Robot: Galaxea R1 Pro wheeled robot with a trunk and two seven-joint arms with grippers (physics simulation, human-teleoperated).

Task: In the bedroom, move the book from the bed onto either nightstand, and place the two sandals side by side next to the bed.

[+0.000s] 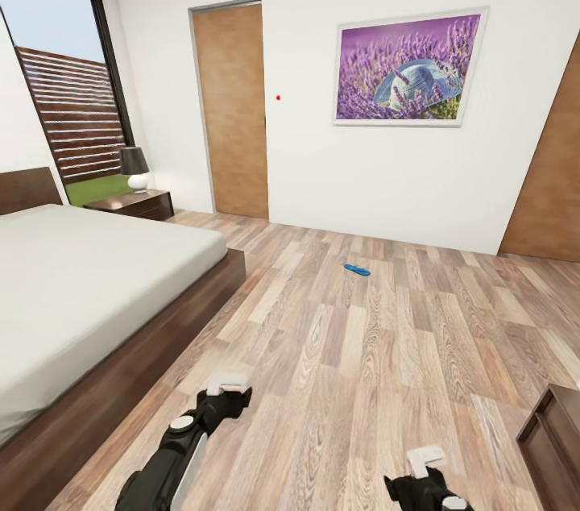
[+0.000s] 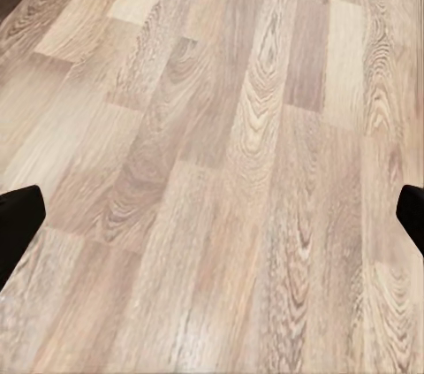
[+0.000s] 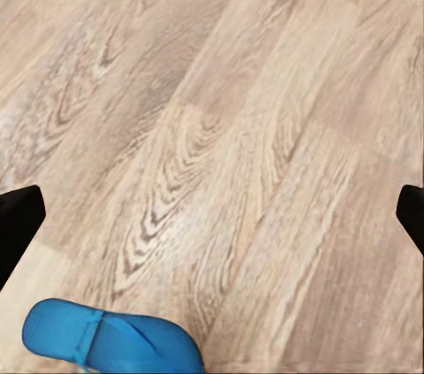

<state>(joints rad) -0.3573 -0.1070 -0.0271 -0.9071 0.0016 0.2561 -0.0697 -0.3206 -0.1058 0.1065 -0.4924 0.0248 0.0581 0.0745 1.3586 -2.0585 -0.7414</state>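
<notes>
**A:** Head view is basically the whole bedroom: the bed sits on the left with its dark wood frame and plain pale mattress, and I can't spot the book on the part of the mattress that's visible. Past the far corner of the bed there's a nightstand with a little dark-shaded lamp on top, right under the tall window.

**B:** Any sandals?

**A:** One blue sandal out on the wood floor, well apart from the bed, roughly mid-room toward the far wall. Another blue sandal lies flat on the planks in the right wrist view, strap up, close under that arm. I can't tell whether it's the same one or not.

**B:** And the grippers?

**A:** Left gripper hangs low over the floor near the bed's front corner. In its wrist view the dark fingertips sit at opposite edges with bare planks between them, so spread wide, holding nothing. Right gripper is low at the front too, fingers likewise far apart and empty.

**B:** Rest of the room?

**A:** A wooden door, a lavender picture on the white wall, and a dark cabinet corner at the right.
</notes>
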